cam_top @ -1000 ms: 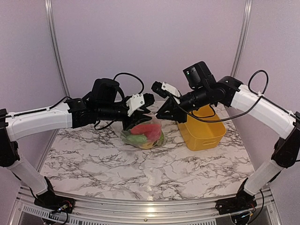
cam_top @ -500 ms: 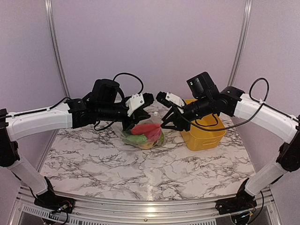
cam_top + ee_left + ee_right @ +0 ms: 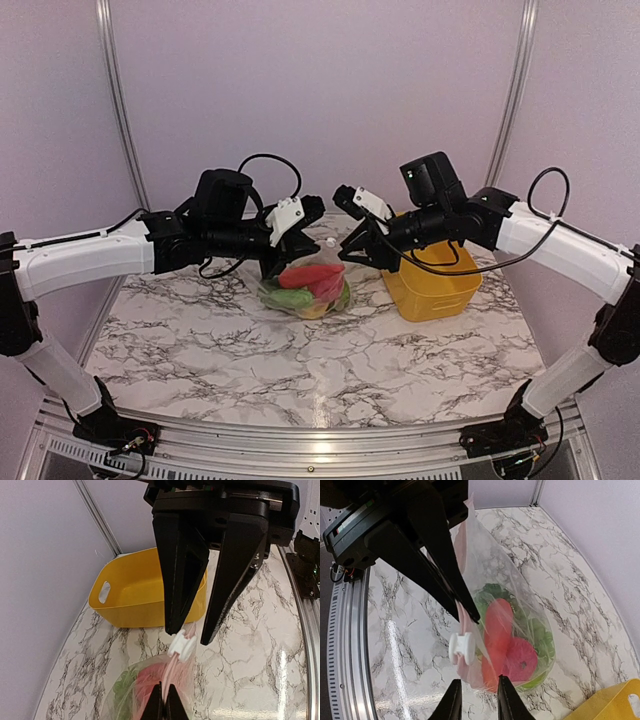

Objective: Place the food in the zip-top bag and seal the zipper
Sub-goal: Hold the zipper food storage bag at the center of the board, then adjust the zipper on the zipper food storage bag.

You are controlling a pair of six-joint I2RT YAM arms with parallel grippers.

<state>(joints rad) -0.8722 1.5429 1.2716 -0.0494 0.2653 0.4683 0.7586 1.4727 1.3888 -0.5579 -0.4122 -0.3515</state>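
Food (image 3: pixel 312 280), red and green, lies inside the zip-top bag (image 3: pixel 300 297) in the middle of the marble table (image 3: pixel 300 380). Up at the top of the bag, the left claw (image 3: pixel 162 706) is clenched on the pink zipper (image 3: pixel 172 672). The right claw (image 3: pixel 479 700) is released and grasps nothing. A white slider (image 3: pixel 460 647) sits just beside its tips. A yellow basket (image 3: pixel 435 292) stands near the bag, on the right.
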